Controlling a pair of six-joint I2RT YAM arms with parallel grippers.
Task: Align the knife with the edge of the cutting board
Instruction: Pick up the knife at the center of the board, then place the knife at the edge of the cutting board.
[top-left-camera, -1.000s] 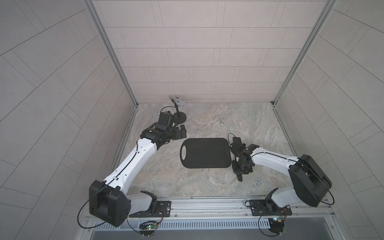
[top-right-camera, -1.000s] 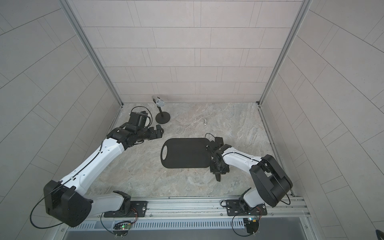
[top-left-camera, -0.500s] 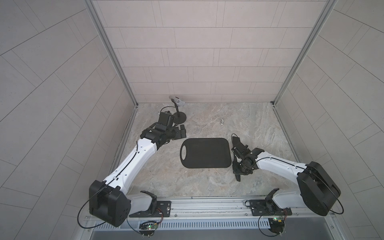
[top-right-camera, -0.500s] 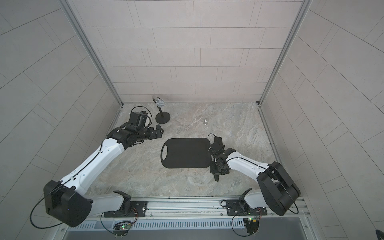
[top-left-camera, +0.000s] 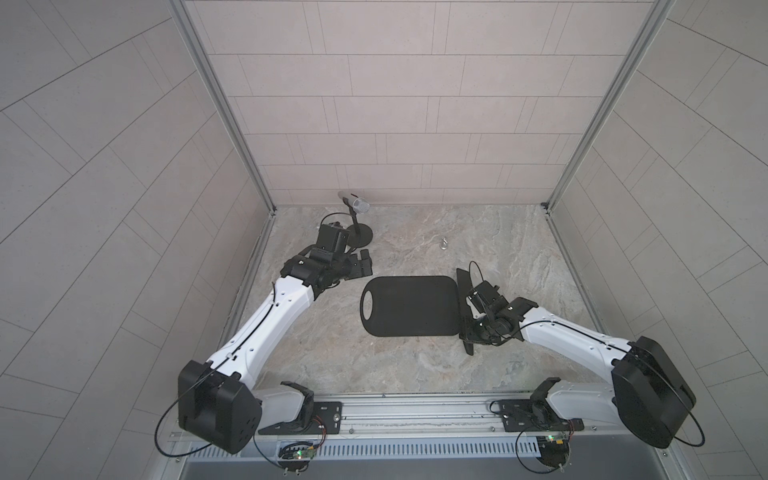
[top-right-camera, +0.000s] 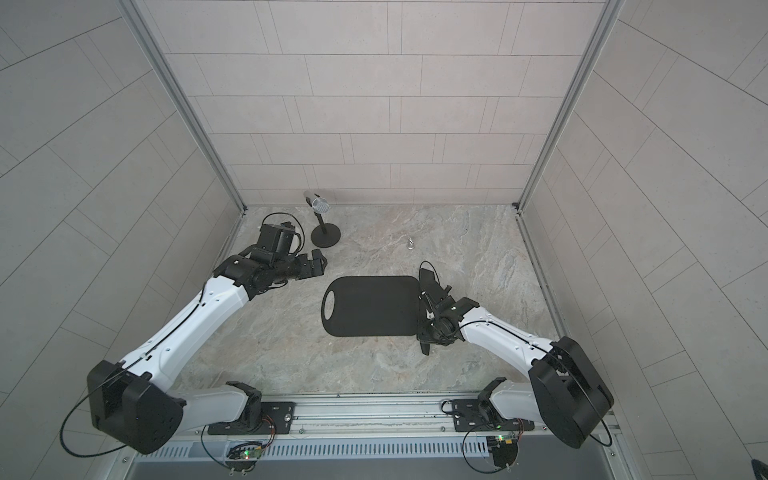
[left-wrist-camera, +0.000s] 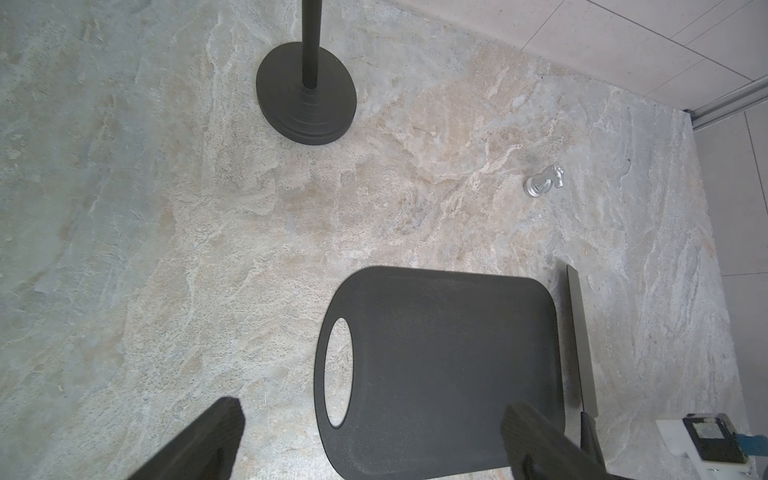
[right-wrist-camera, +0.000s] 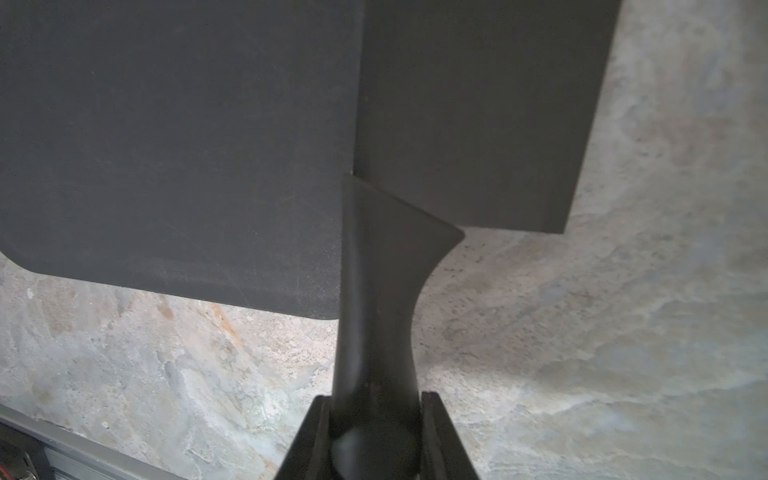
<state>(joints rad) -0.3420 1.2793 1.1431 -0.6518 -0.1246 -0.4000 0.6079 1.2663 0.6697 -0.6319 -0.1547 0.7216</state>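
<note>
1. The knife lay along one short edge of the cutting board, the end opposite the oval hole, with its handle toward the robot's side.
2. The right hand was clamped on the knife's handle, one finger on each side.
3. The left hand hung over the table with its fingers wide apart, holding nothing. It was near the microphone stand and apart from the board.
4. In both top views the right arm hid much of the knife. Whether the blade touched the board could not be told.
5. A small silver object was too small to identify.
</note>
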